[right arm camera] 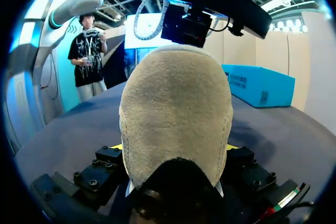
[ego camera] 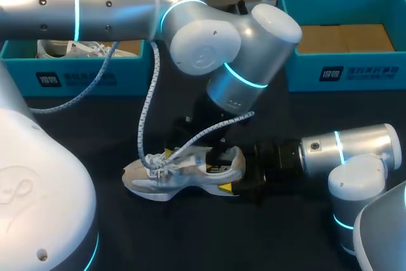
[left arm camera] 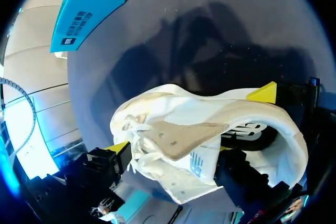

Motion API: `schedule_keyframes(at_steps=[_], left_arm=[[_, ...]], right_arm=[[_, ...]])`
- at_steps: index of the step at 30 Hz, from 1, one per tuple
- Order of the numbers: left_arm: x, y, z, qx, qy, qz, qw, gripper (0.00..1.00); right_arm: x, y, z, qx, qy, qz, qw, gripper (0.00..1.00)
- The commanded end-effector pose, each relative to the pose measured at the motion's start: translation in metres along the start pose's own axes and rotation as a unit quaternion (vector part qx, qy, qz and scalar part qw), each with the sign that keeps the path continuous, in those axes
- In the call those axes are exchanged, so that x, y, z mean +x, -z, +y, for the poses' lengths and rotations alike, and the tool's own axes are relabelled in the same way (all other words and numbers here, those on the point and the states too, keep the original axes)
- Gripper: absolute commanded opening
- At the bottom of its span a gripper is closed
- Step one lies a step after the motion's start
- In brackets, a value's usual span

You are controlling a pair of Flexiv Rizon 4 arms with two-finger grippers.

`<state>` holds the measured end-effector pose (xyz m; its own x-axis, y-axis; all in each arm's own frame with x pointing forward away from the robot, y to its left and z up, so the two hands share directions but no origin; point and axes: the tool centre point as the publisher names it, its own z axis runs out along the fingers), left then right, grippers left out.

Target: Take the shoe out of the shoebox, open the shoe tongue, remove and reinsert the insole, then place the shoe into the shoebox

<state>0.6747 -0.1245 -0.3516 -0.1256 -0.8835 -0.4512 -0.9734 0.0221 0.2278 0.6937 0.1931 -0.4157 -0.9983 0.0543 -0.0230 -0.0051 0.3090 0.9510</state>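
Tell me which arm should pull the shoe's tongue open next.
Left. The left gripper hangs right over the shoe, at the tongue. The right gripper is shut on the heel and probably serves best steadying it.

A dark surface (ego camera: 298, 233) carries a white shoe (ego camera: 184, 176), resting on its sole near the front middle. Two open-topped blue boxes sit along its far edge, well apart: the left shoebox (ego camera: 76, 77) and the right shoebox (ego camera: 346, 71)
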Motion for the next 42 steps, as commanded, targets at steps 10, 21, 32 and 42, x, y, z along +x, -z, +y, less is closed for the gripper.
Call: schedule_keyframes(at_steps=[10, 21, 32, 42], left_arm=[[-0.023, 0.007, 0.011, 0.019, 0.005, 0.039, 0.999, 0.67], [-0.028, 0.012, 0.011, 0.025, 0.006, 0.055, 0.998, 0.31], [-0.042, 0.015, 0.013, 0.036, 0.015, 0.081, 0.996, 0.00], [-0.082, -0.001, 0.021, 0.061, 0.013, 0.197, 0.978, 0.00]], right_arm=[[0.001, -0.001, 0.001, 0.002, 0.000, -0.001, 1.000, 0.00], [0.001, -0.001, 0.001, 0.002, 0.000, -0.001, 1.000, 0.00], [0.001, -0.001, 0.001, 0.002, 0.000, -0.001, 1.000, 0.00], [0.001, -0.001, 0.001, 0.002, 0.000, -0.001, 1.000, 0.00]])
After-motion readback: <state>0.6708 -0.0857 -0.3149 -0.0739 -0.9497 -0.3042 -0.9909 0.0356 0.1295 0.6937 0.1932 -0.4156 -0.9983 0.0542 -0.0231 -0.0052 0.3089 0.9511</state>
